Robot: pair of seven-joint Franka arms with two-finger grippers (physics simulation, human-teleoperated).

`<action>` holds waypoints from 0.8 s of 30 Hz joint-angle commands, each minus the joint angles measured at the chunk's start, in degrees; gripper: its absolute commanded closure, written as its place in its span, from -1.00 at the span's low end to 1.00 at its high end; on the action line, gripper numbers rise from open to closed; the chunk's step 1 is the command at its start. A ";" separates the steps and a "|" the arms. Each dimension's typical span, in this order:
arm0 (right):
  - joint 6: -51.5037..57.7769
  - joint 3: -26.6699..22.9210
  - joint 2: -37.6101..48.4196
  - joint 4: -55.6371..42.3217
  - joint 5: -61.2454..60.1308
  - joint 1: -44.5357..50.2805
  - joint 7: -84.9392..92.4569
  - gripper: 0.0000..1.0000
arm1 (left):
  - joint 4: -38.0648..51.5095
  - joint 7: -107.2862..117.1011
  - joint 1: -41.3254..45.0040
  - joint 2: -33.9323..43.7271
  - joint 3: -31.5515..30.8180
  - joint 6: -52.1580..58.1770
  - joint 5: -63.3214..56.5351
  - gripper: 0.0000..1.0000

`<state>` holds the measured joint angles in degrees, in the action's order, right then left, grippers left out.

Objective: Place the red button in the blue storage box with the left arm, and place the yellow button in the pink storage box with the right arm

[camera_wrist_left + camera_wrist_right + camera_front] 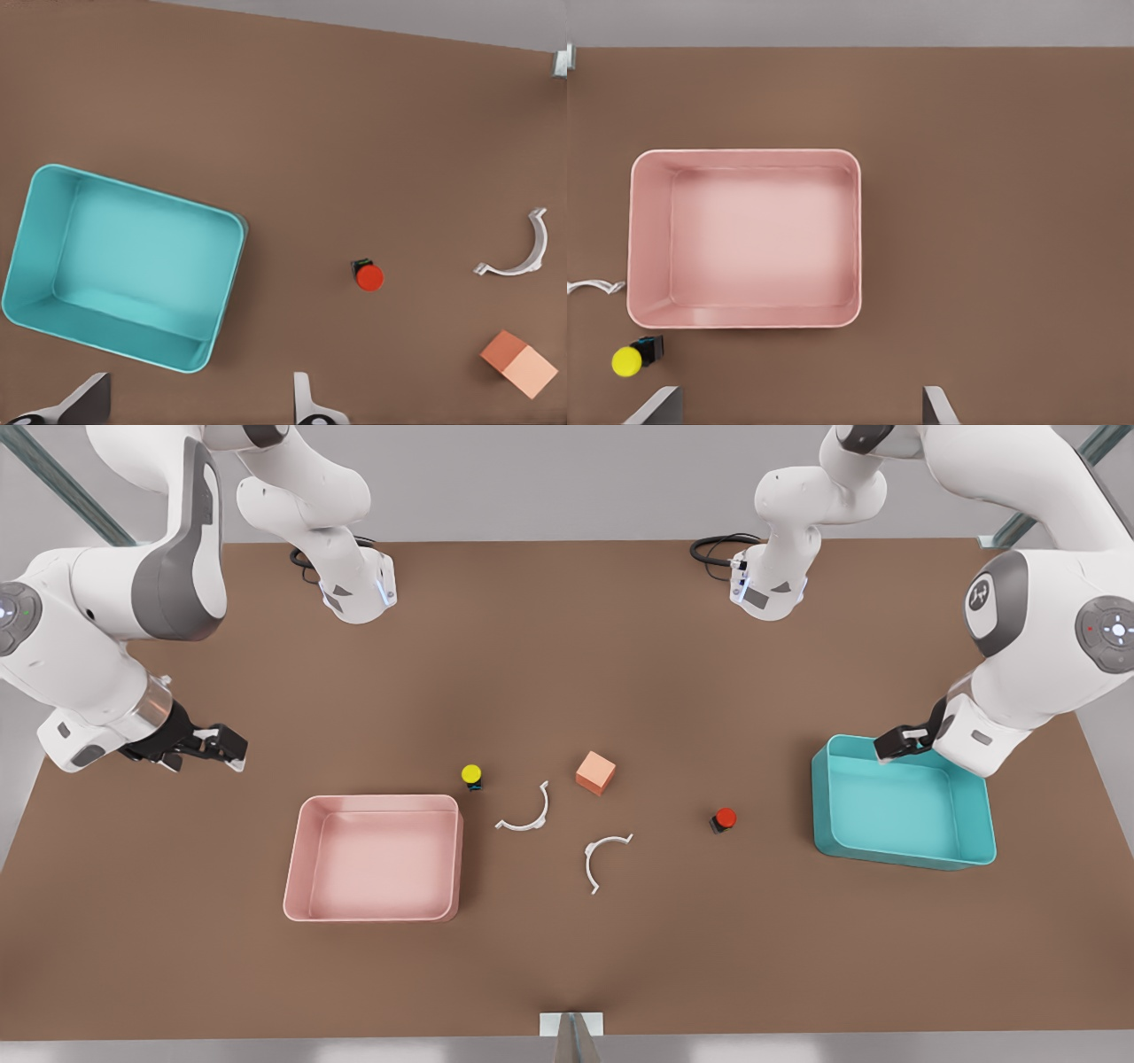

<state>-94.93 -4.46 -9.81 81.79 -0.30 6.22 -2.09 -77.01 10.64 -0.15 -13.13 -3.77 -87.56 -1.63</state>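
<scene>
The red button [725, 818] [368, 276] stands on the brown table, a little to the front view's left of the blue storage box [904, 859] [142, 190]. My left gripper [899, 742] [197, 403] hovers open and empty over that box's far-left corner. Just off the far-right corner of the pink storage box [372, 914] [744, 155] sits the yellow button [472, 775] [629, 359]. My right gripper [221, 748] [799, 405], also open and empty, hangs above the table behind and to the front view's left of the pink box. Both boxes hold nothing.
An orange-pink cube [595, 771] [519, 363] and two white curved clips [529, 812] [605, 857] lie between the buttons. The arm bases [359, 589] [769, 589] stand at the table's far edge.
</scene>
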 commanded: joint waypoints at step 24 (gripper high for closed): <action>-11.06 14.75 -12.08 6.80 0.04 11.97 -56.09 -1.00 | -22.92 11.95 13.51 -21.58 -0.19 -48.49 0.49 -1.00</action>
<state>-105.47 10.19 -21.33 88.73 -0.11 17.92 -25.46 -99.98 16.74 13.38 -34.46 -3.95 -131.37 -1.04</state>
